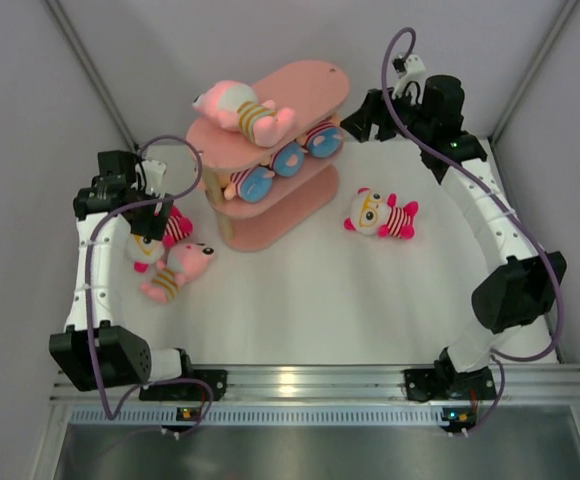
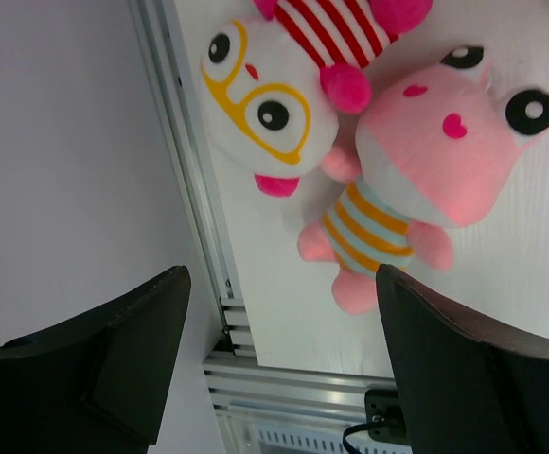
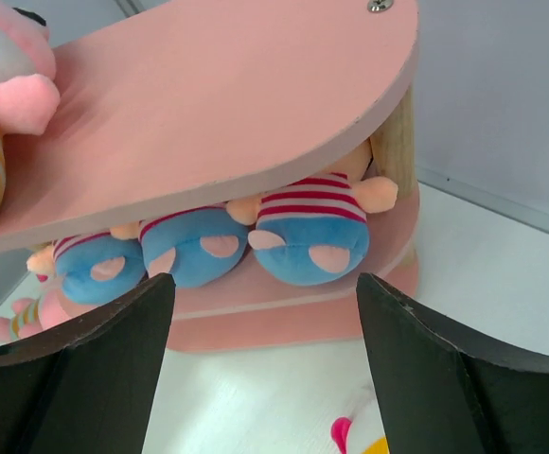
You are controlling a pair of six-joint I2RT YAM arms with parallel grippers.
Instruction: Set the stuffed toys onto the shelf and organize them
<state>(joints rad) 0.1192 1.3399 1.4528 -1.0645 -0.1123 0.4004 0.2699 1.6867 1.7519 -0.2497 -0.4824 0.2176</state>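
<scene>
- Top external: the shelf point(image 1: 270, 150) stands at the rear of the worktop point(image 1: 350, 300). A top-board toy point(image 1: 242, 110) lies above, and three blue-bottomed toys point(image 1: 288, 158) line the middle board. The spectacled toy point(image 1: 380, 215) lies right of the shelf. The white toy point(image 1: 175, 228) and pink toy point(image 1: 182, 265) lie at the left.
- Left wrist: the left claw point(image 2: 279, 359) stands apart and empty above the white and pink toys, which touch. They are judged light, soft and compressible, best pinched across the striped body.
- Right wrist: the right claw point(image 3: 265, 369) stands apart and empty, facing the middle board. The top board has bare room. The middle row looks full.
</scene>
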